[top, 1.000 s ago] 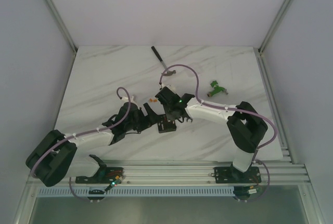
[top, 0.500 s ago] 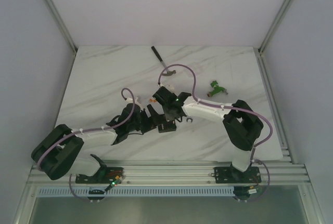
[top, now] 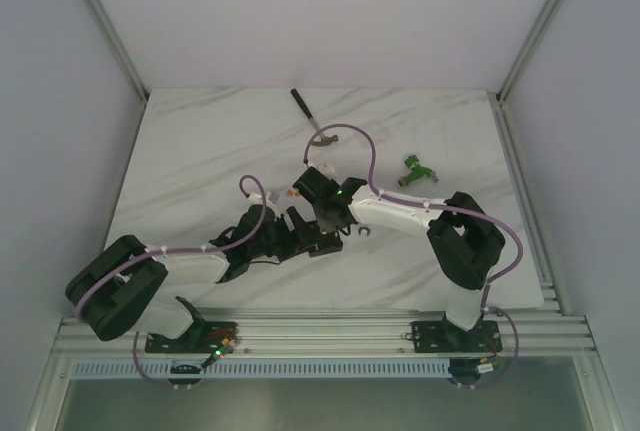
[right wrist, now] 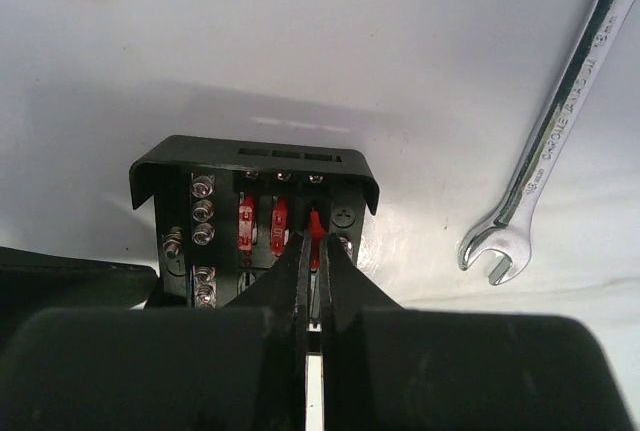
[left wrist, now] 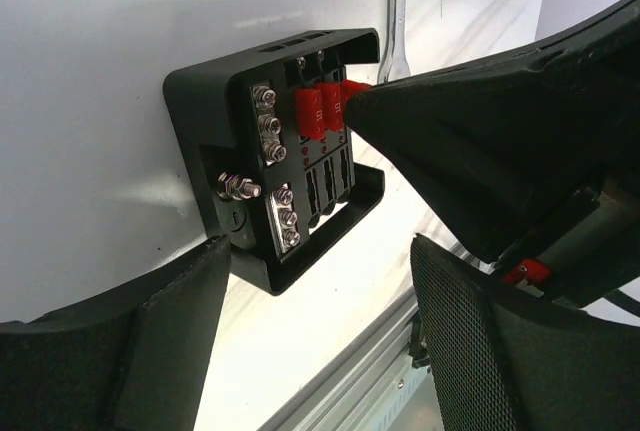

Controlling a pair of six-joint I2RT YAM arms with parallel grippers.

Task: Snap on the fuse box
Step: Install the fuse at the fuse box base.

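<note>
Wrench [right wrist: 560, 101] near fuse box [right wrist: 250, 156]

white shells and bulky black joints make up the left arm [top: 190, 264] and right arm [top: 395, 213]; a lilac cable [top: 352, 132] loops along each. a green light [top: 345, 191] glows mid-frame. the left gripper [left wrist: 322, 256] has black fingers [left wrist: 460, 341], mesh-textured inside.

**Overhead view:** even, diffuse brightness across the white marble-veined tabletop [top: 200, 151], with faint, soft-edged shadows.

**Left wrist view:** blown-out glare on the tabletop beside the small black squarish plastic fuse box [left wrist: 270, 151] and grey shade on its other side. The left gripper [left wrist: 320, 271] is blurred in the foreground.

**Right wrist view:** a soft shadow borders the box. The right gripper [right wrist: 312, 246] is dark and out of focus.
</note>
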